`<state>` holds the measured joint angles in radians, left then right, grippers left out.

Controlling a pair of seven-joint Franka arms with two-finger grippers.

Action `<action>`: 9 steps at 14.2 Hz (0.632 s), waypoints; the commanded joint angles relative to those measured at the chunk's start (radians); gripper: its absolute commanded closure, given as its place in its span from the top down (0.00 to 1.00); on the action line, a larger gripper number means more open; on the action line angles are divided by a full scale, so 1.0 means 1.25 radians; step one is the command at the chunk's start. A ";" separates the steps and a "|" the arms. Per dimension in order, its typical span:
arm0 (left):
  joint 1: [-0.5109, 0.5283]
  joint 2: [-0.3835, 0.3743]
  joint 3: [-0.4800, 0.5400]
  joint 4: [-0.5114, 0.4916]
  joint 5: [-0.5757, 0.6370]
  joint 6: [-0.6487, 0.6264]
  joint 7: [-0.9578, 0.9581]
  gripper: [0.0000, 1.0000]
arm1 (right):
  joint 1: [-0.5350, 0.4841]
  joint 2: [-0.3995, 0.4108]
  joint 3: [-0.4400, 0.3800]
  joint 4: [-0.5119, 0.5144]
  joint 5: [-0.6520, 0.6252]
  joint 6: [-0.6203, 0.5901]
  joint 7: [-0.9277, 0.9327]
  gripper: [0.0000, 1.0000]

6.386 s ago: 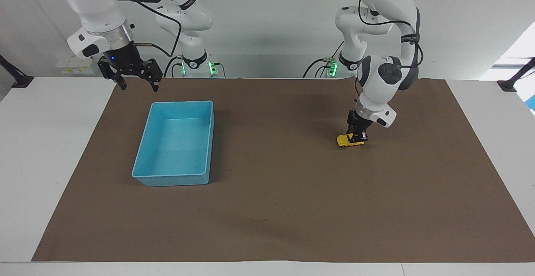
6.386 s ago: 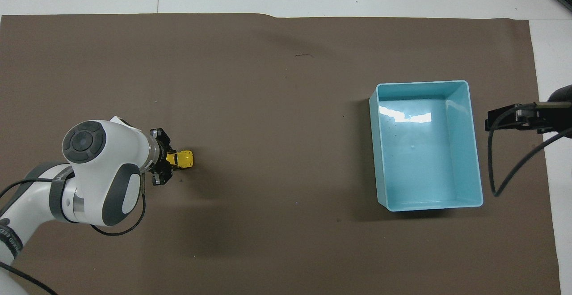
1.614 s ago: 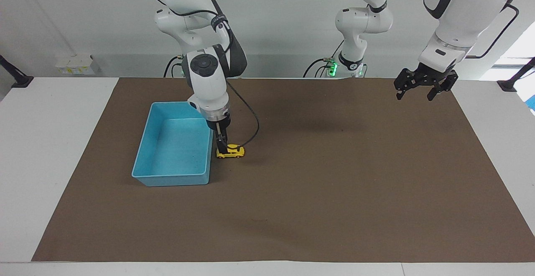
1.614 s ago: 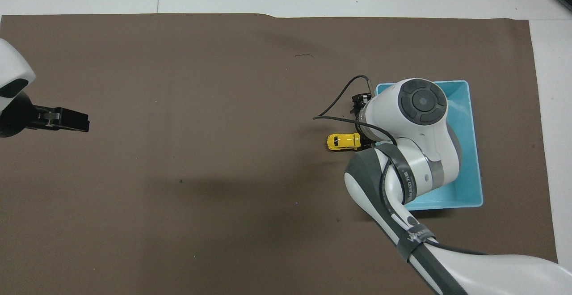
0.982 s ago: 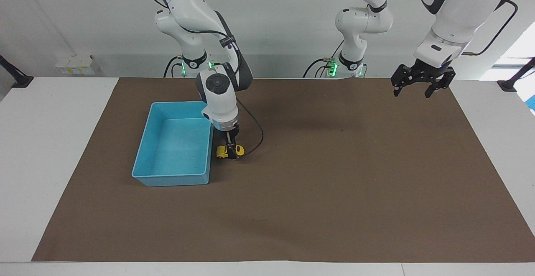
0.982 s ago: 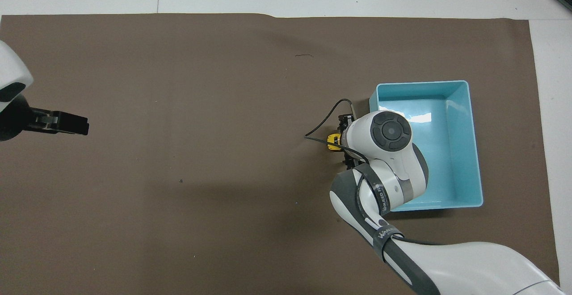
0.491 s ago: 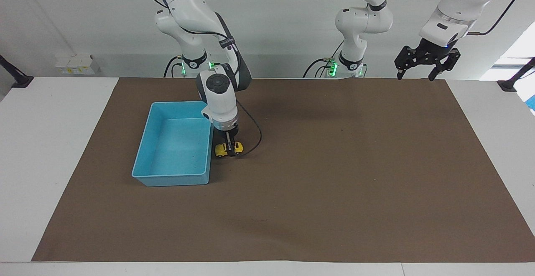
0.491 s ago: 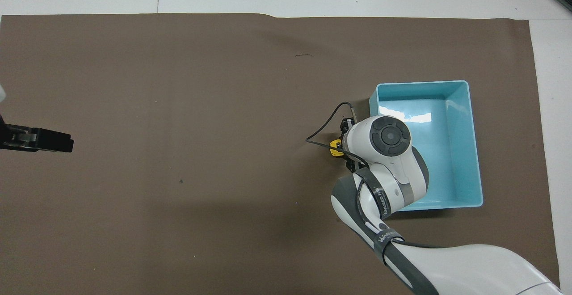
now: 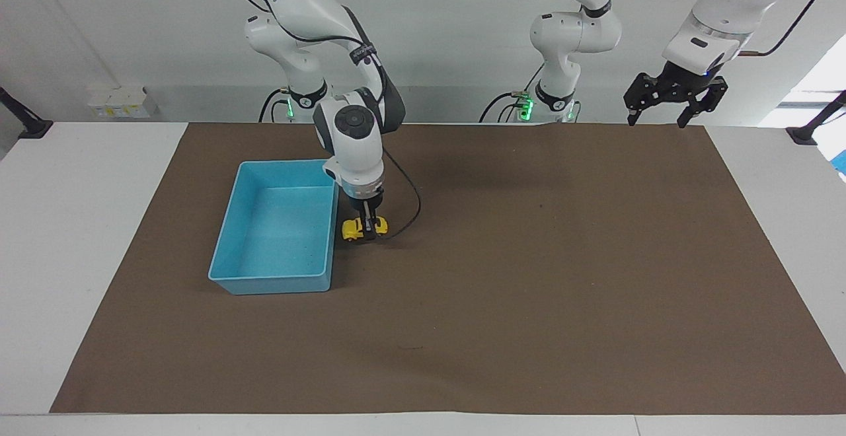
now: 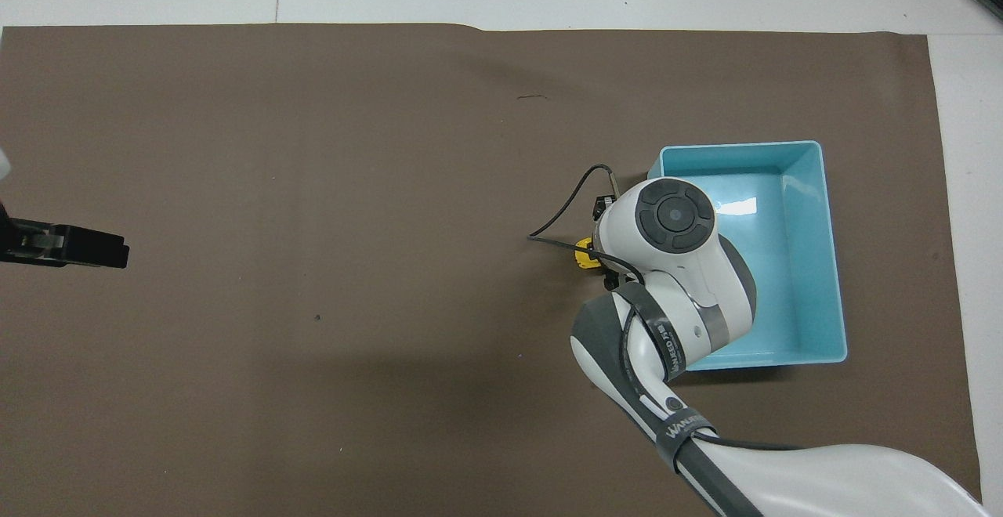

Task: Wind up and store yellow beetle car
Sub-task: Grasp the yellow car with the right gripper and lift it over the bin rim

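Right end effector (image 9: 369, 222) clamped on the yellow beetle car (image 9: 357, 228), fingers pointing down; car sits low at the brown mat (image 9: 529, 277), just beside the light-blue bin (image 9: 277, 284), on the bin's side toward the left arm's end of the bench (image 9: 66, 224). Whether its wheels touch the mat cannot be told. Left end effector (image 9: 674, 100) waits raised over the mat's corner near its own base, fingers spread apart, holding nothing.

car (image 9: 362, 228) beside bin (image 9: 232, 251), low at mat (image 9: 529, 290), wheel contact unclear, w/ right tool (image 9: 369, 226) on it
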<state>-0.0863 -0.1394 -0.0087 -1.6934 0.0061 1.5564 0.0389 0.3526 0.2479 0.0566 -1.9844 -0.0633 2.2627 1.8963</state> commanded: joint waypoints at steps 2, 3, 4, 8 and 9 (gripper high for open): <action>0.010 -0.001 -0.004 0.002 -0.017 -0.003 0.002 1.00 | -0.004 -0.053 0.006 0.002 -0.023 -0.034 0.022 0.00; 0.010 -0.003 -0.004 0.001 -0.018 -0.002 0.002 1.00 | -0.004 -0.064 0.006 0.003 -0.023 -0.044 0.017 0.00; 0.010 -0.003 -0.004 0.001 -0.018 -0.001 0.002 1.00 | -0.005 -0.074 0.006 0.008 -0.023 -0.054 0.012 0.00; 0.006 -0.001 -0.004 0.004 -0.018 -0.002 0.007 1.00 | -0.011 -0.125 0.006 0.012 -0.007 -0.082 -0.035 0.00; 0.000 -0.003 -0.008 0.002 -0.018 -0.013 0.006 1.00 | -0.012 -0.126 0.006 0.015 -0.007 -0.088 -0.036 0.00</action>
<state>-0.0864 -0.1394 -0.0105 -1.6934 -0.0030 1.5565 0.0388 0.3507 0.1154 0.0565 -1.9646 -0.0641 2.1758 1.8761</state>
